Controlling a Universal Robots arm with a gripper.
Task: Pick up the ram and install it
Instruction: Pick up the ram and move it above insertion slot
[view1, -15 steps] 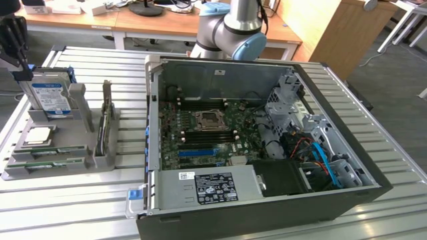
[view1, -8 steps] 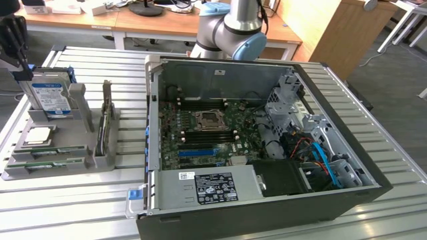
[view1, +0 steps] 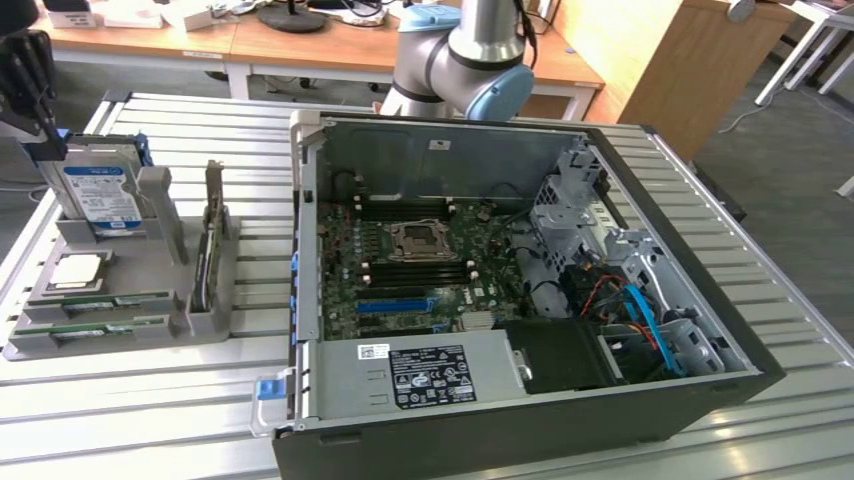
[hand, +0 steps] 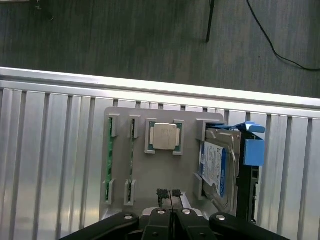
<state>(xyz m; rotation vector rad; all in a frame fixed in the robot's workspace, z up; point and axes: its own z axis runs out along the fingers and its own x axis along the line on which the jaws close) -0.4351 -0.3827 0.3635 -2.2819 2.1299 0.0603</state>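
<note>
Ram sticks (hand: 110, 160): green. Holder (hand: 150, 172): plain grey. CPU (hand: 164, 136): silver, green border. Hard drive (hand: 216, 167): blue-white label, blue bracket (hand: 254, 150). Table (hand: 50, 160): silver, ribbed stripes. Computer case (view1: 534, 430): black; motherboard (view1: 358, 270) green.

The exterior camera stood high and looked down at an angle over the slatted bench (view1: 134, 420), taking in the open computer case (view1: 534, 440) and the grey parts holder (view1: 200, 310). The wrist camera, nearer, looked straight down past the gripper (hand: 169, 194) onto that same parts holder (hand: 187, 165) and its hard drive (hand: 215, 165).

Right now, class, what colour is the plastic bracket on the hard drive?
The bracket is blue; it shows best in the wrist view.
</note>
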